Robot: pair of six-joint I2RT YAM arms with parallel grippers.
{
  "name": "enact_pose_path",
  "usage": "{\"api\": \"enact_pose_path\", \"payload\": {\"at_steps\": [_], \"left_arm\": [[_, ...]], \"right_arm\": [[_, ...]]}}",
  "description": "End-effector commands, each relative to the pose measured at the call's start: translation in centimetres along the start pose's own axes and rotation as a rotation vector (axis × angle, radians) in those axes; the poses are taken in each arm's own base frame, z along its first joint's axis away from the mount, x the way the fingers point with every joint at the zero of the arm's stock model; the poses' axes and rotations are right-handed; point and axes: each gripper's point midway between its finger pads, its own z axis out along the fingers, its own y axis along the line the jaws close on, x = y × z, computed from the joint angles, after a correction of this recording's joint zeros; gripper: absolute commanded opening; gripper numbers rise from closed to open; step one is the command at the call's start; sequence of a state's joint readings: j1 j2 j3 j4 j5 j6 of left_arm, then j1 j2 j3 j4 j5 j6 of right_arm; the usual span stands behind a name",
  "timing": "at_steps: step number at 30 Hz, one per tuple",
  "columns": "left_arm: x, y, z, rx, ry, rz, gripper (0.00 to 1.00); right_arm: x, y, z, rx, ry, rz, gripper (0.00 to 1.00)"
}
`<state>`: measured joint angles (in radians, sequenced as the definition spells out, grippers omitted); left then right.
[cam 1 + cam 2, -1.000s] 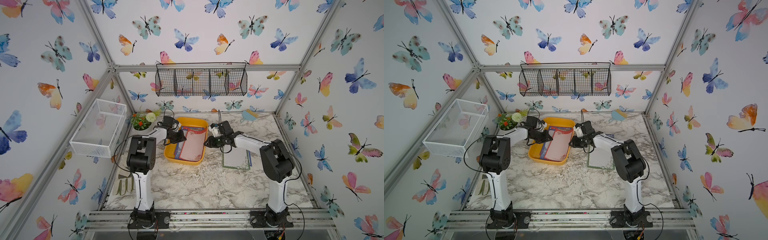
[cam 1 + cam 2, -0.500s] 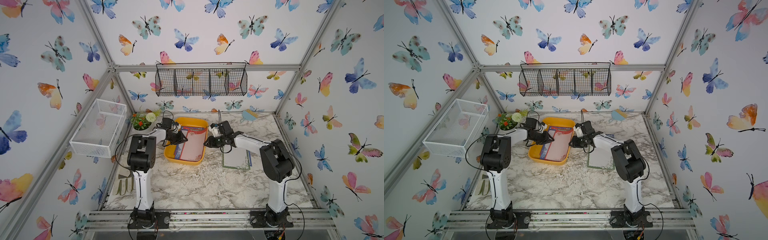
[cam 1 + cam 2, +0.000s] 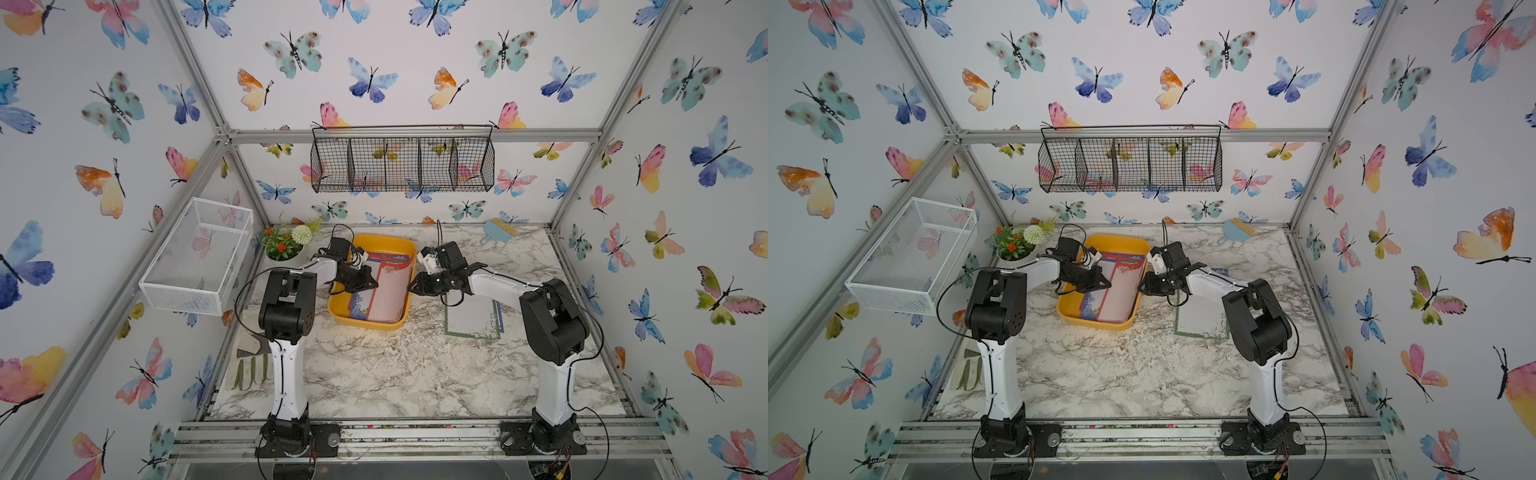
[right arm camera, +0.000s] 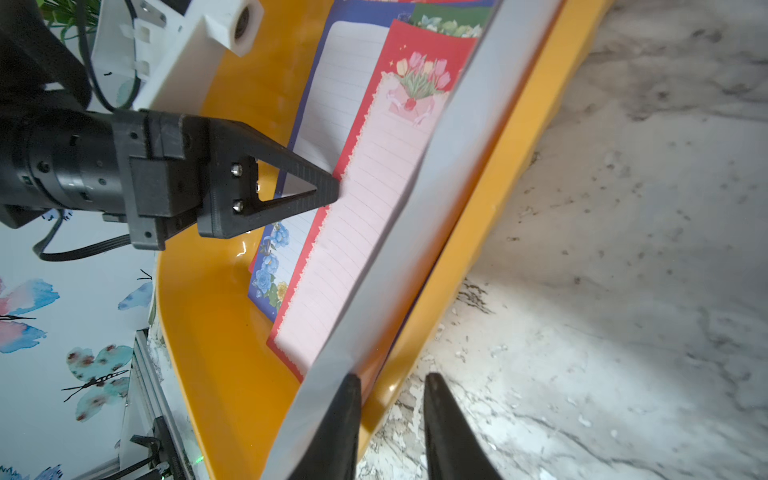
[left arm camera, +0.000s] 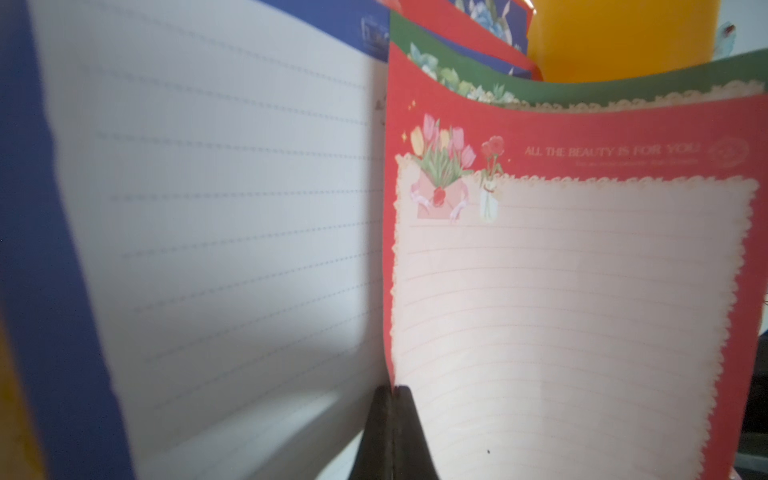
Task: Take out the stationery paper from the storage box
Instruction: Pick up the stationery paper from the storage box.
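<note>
While both arms reach low and inward to the box (image 3: 384,241), the left gripper (image 5: 392,388) pinches a red sheet (image 5: 561,299) curling up inside it; the right gripper (image 4: 392,376) sits at the rim, jaws apart.

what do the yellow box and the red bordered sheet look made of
The storage box looks like moulded plastic, glossy: bright glints on its smooth rounded wall. The red-bordered sheet is likely thin matte paper: it bends in a curve.

The glossy yellow-orange plastic storage box (image 3: 361,322) at frame centre holds matt red-bordered stationery paper (image 3: 388,291) on a smooth marble-patterned tabletop (image 3: 395,374)
</note>
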<state>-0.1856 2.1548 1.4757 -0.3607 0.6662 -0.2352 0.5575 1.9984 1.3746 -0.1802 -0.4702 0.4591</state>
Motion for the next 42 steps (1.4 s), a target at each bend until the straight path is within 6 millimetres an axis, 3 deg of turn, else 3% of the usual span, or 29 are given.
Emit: {"api": "enact_pose_path", "payload": {"at_steps": [1, 8, 19, 25, 28, 33, 39, 42], "left_arm": [[-2.1, -2.8, -3.5, -0.025, -0.098, 0.122, 0.0], [-4.1, -6.7, -8.8, -0.037, -0.269, 0.274, 0.0], [-6.6, -8.1, -15.5, -0.243, -0.472, 0.38, 0.0], [-7.0, -9.5, -17.2, -0.246, -0.514, 0.424, 0.0], [-7.1, -11.9, -18.5, -0.191, -0.54, 0.479, 0.0], [-6.8, -17.2, -22.5, -0.094, -0.625, 0.606, 0.0], [-4.0, -25.9, -29.7, 0.133, -0.79, 0.794, 0.0], [-1.4, -30.0, -33.5, 0.275, -0.871, 0.894, 0.0]], "right_arm": [[0.4, -0.1, -1.4, 0.059, -0.001, -0.022, 0.29], [-2.3, 1.2, -4.2, 0.089, -0.111, -0.08, 0.31], [-3.3, 2.0, -6.0, 0.104, -0.161, -0.095, 0.32], [-3.7, 3.8, -6.3, 0.012, -0.186, -0.122, 0.32], [-4.4, 5.5, -7.5, -0.052, -0.243, -0.168, 0.33], [-5.8, 9.4, -11.6, -0.148, -0.387, -0.337, 0.4], [-6.8, 14.1, -18.7, -0.226, -0.601, -0.569, 0.66], [-7.0, 15.6, -22.4, -0.241, -0.712, -0.653, 0.82]]}}
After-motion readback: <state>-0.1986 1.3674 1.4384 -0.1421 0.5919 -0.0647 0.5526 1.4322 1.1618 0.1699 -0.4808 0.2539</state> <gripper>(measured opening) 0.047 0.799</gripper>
